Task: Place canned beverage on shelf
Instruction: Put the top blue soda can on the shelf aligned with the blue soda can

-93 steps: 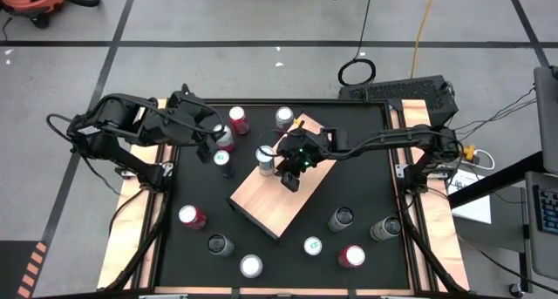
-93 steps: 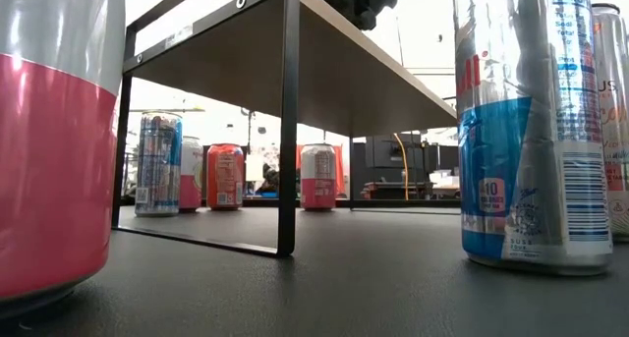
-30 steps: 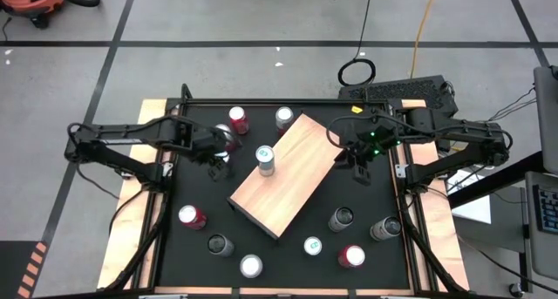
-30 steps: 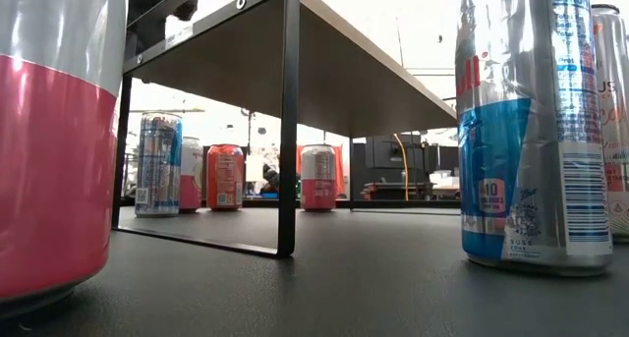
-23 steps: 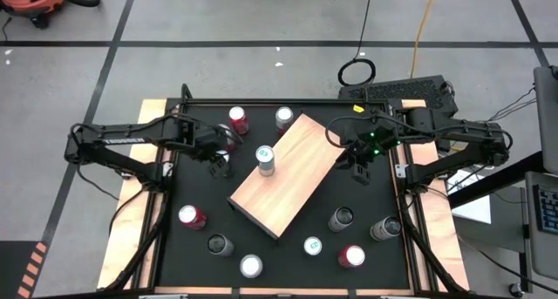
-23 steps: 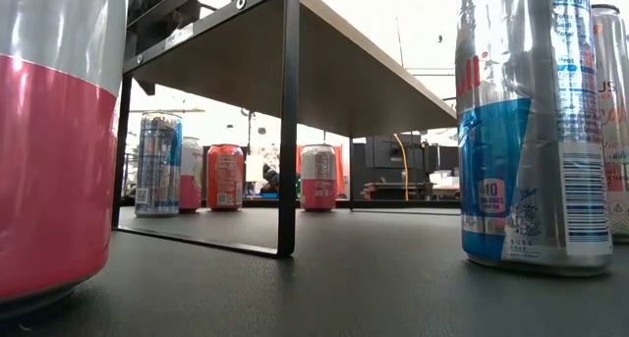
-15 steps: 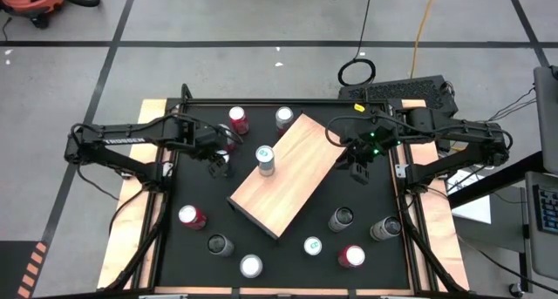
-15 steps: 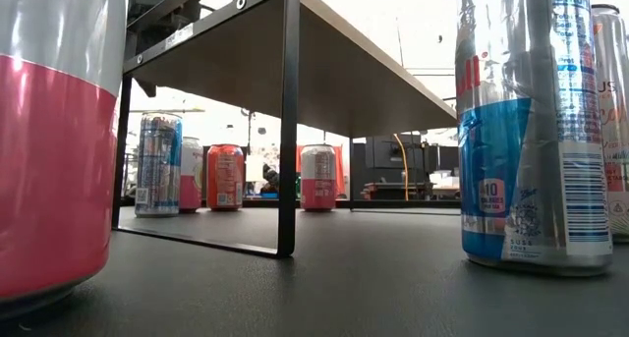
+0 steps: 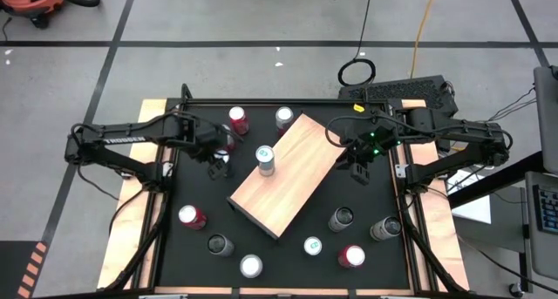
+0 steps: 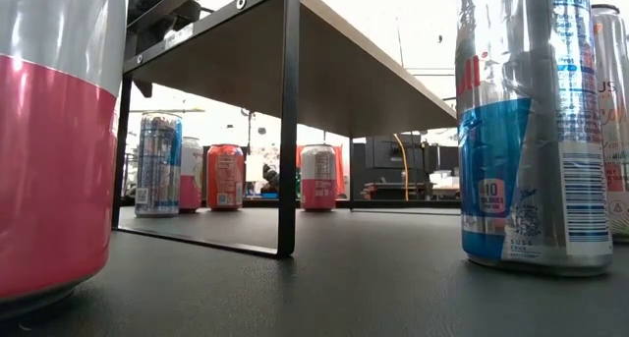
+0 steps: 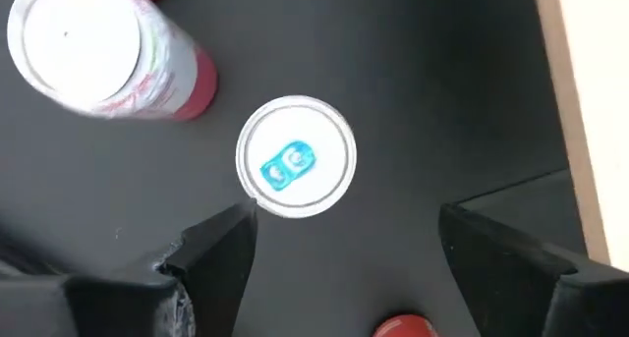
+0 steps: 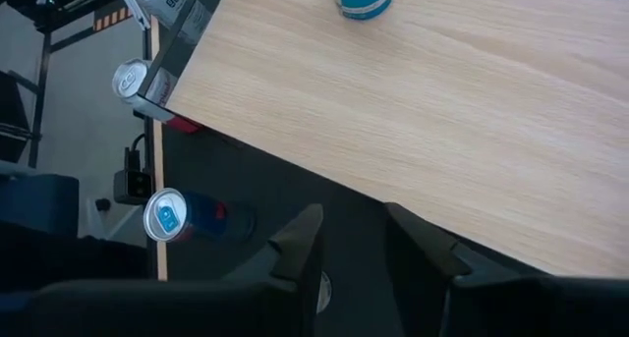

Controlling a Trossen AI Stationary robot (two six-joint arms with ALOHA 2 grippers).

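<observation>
Approach step in hand: left gripper (image 9: 216, 158) hangs over the left part of the black tabletop (image 9: 288, 264), fingers (image 11: 211, 253) spread wide and straddling a silver-topped can with a blue tab (image 11: 296, 159) that stands upright on the table, nothing grasped. A pink-sided can (image 11: 93, 47) stands just beside it. The shelf (image 9: 283, 173) sits diagonally mid-table with one can (image 9: 265, 158) already upright near its left edge. Right gripper (image 9: 359, 168) waits off the shelf's right edge, its fingers narrowly parted and empty in the right wrist view. Judgement: pick of the next can not yet made; next move calls for centring the can between the fingers, descending around it, closing, then lifting clear of the pink-sided can and carrying to a bare part of the shelf
</observation>
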